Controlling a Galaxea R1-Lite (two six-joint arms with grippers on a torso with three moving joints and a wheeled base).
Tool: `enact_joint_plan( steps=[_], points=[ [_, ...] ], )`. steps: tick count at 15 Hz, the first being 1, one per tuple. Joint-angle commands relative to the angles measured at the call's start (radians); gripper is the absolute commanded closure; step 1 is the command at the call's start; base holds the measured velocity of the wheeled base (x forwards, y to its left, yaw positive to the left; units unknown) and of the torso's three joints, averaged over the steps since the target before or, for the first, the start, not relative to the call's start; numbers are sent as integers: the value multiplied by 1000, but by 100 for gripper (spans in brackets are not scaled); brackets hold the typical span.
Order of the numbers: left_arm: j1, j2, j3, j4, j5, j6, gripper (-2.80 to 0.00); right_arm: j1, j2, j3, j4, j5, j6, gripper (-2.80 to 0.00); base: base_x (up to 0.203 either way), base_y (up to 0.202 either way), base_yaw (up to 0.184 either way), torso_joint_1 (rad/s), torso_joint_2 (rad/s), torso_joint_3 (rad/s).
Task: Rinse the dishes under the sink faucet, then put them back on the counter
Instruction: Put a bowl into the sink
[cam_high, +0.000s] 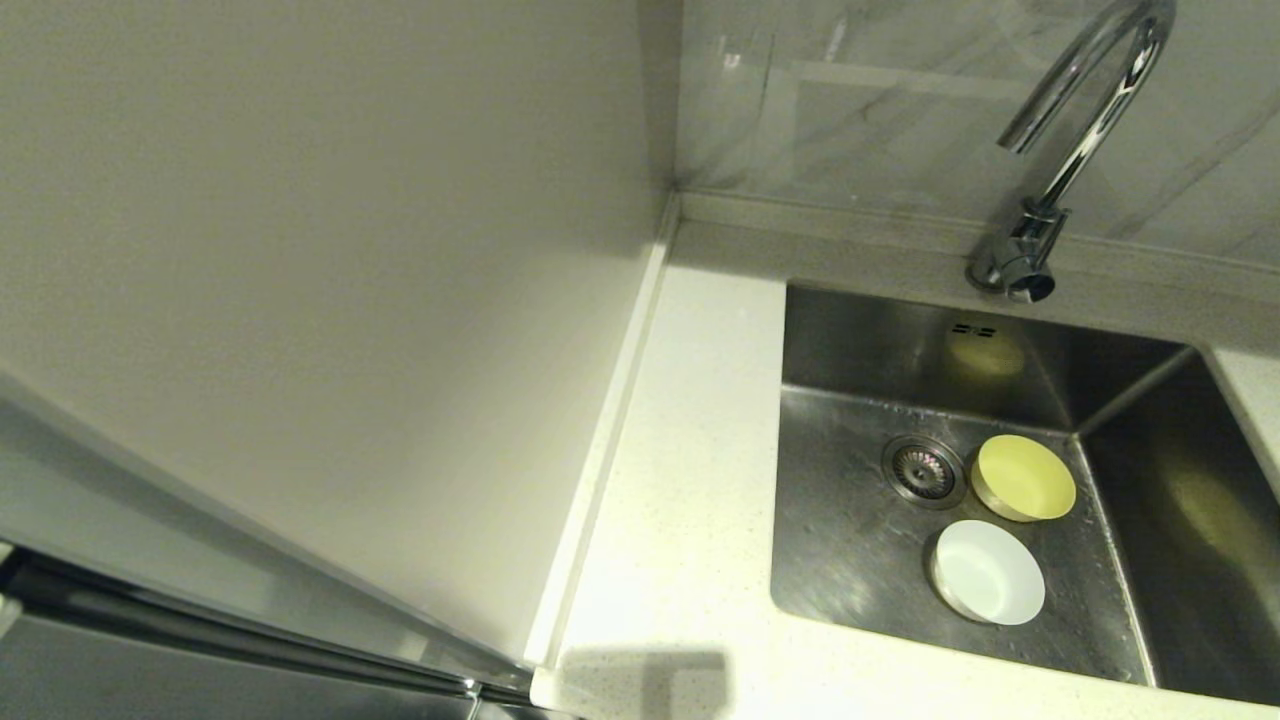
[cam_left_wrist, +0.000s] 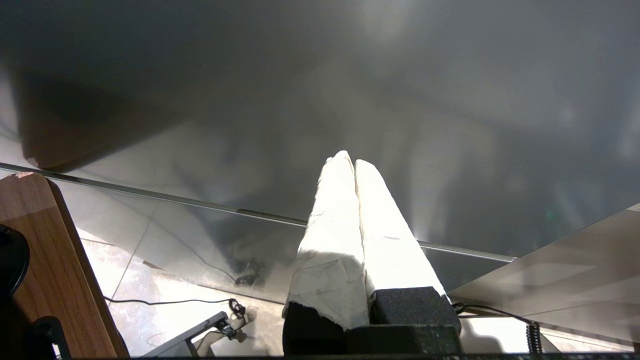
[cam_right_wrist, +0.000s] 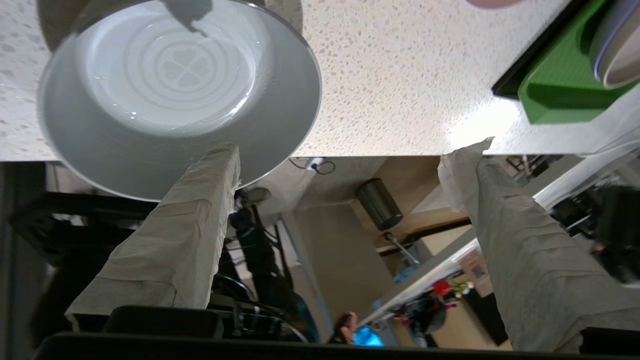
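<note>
A grey marbled tile wall (cam_high: 880, 110) stands behind, a plain pale flat side panel (cam_high: 320, 280) beside it. Below, a light tiled floor (cam_left_wrist: 150, 280) and a brown wooden board (cam_left_wrist: 55, 270).

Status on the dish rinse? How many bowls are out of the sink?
One looks done: the grey-blue bowl sits on the speckled counter, wet inside, overhanging the edge. Nothing is in hand: the right gripper has its jaws wide open by that bowl, and the left gripper is parked, shut. Left: the yellow bowl and white bowl lie in the sink by the drain; no water shows from the faucet.
</note>
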Motion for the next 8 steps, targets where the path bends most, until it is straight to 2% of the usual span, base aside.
enact_joint_plan(
  steps=[1,3,6,8],
  points=[
    [0,0,3,0,0,-1,0,0,60,-12,6,0,-63,-280,0,0,0,0,0,0],
    [0,0,3,0,0,-1,0,1,92,-8,7,12,-152,-280,0,0,0,0,0,0],
    [0,0,3,0,0,-1,0,7,123,-8,7,161,-311,-280,0,0,0,0,0,0],
    [0,0,3,0,0,-1,0,9,133,-8,8,223,-384,-280,0,0,0,0,0,0]
  ],
)
